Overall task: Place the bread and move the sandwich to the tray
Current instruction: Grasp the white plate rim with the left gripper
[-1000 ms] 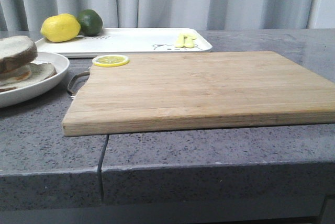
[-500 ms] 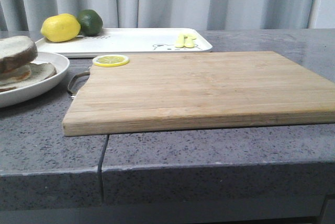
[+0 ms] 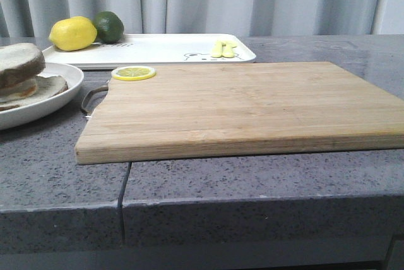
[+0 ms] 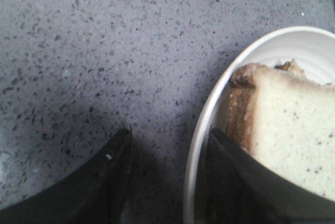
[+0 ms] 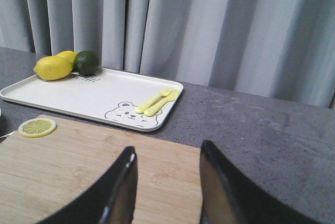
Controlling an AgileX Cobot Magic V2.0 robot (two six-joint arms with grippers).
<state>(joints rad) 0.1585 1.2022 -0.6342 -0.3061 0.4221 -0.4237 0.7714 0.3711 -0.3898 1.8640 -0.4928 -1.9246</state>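
Nothing is shifting in the front view between the earlier frames and now; sandwich, board and tray are sitting as before. Sandwich (image 3: 19,71) is resting on its round white plate (image 3: 60,96) at the left edge of the grey speckled surface (image 3: 252,175), just beside the cutting board's (image 3: 246,106) handle end. Left gripper (image 4: 167,182) is straddling the plate rim (image 4: 201,130), jaws apart, one finger (image 4: 112,177) outside over the surface and the other inside by the top bread slice (image 4: 293,135). Tray (image 5: 89,96) is lying behind the board, carrying lemons (image 5: 52,67), a lime (image 5: 86,62) and a yellow fork and spoon (image 5: 157,100) beside its bear drawing (image 5: 123,113). A lemon slice (image 5: 36,127) is lying on the board's far left corner. Right gripper (image 5: 167,182) is hovering above the board, jaws apart, holding nothing.
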